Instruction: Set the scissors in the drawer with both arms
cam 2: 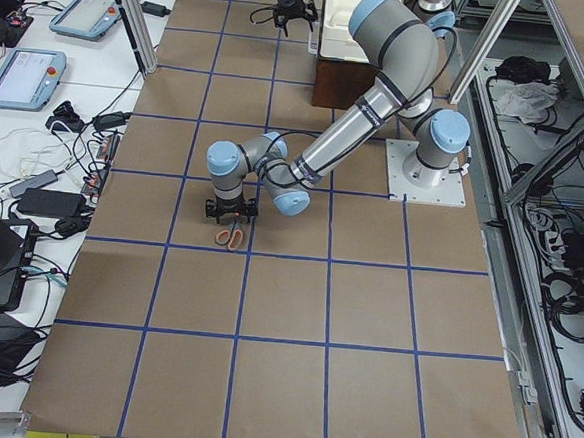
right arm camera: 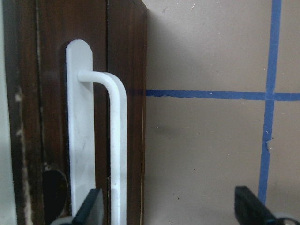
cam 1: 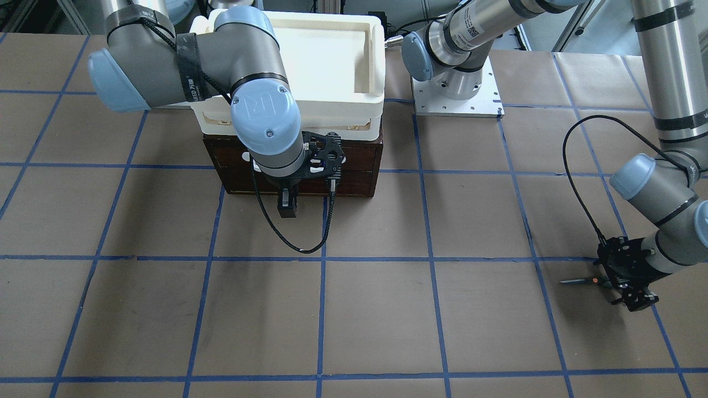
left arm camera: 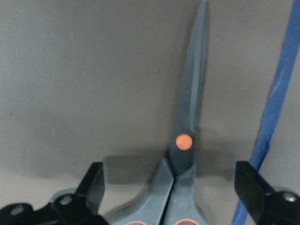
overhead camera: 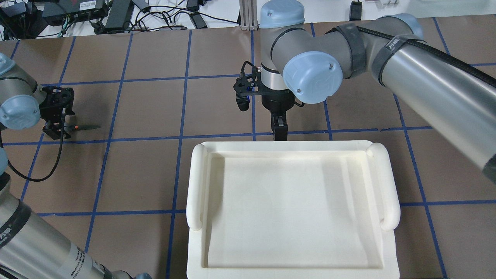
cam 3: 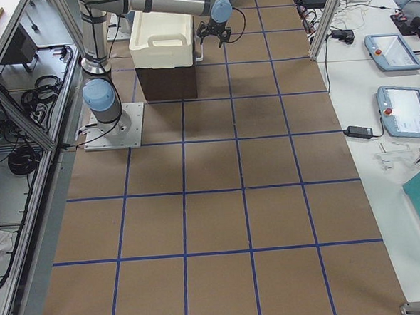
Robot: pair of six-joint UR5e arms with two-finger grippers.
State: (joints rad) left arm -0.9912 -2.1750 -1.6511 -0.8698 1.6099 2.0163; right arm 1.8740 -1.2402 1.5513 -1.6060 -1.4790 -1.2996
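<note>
The scissors lie flat on the brown table, blades pointing away from my left gripper; they also show in the overhead view. My left gripper is open and low over them, one finger on each side of the handles near the orange pivot dot. The drawer is closed, its dark brown front facing out under a white tray-like box. My right gripper is open at the drawer front, with the white bar handle just inside its left finger.
The left arm's base plate sits beside the cabinet. A black cable loops down from the right wrist in front of the drawer. Blue tape lines grid the brown table.
</note>
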